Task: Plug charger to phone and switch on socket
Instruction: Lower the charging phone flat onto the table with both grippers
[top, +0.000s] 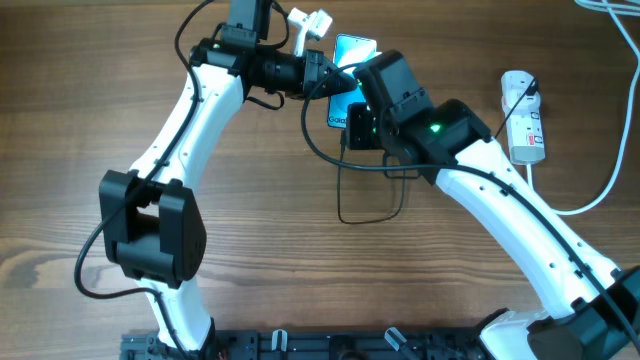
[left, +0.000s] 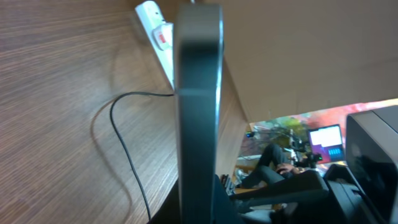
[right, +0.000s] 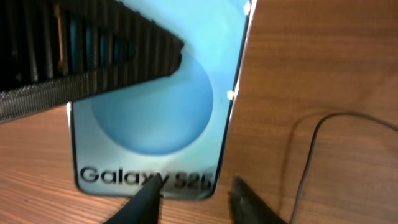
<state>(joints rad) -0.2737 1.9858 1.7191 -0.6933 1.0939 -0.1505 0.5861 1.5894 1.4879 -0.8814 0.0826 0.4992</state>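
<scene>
Right wrist view: the phone's (right: 155, 106) bottom edge faces the right end effector (right: 193, 204), whose fingers are spread with bare bench between them and no connector in sight. The left end effector (top: 322, 72) pinches the phone's middle, likely to steady it for plugging. Overhead, the charger's cable hangs from the phone's bottom end and the socket (top: 525, 120) sits well apart at 3 o'clock; room is tight between the arms, with open bench from 6 to 9 o'clock.

Teal-blue phone (right: 155, 112); white socket (top: 527, 135), red mark (left: 163, 36); black charger (top: 340, 195).
</scene>
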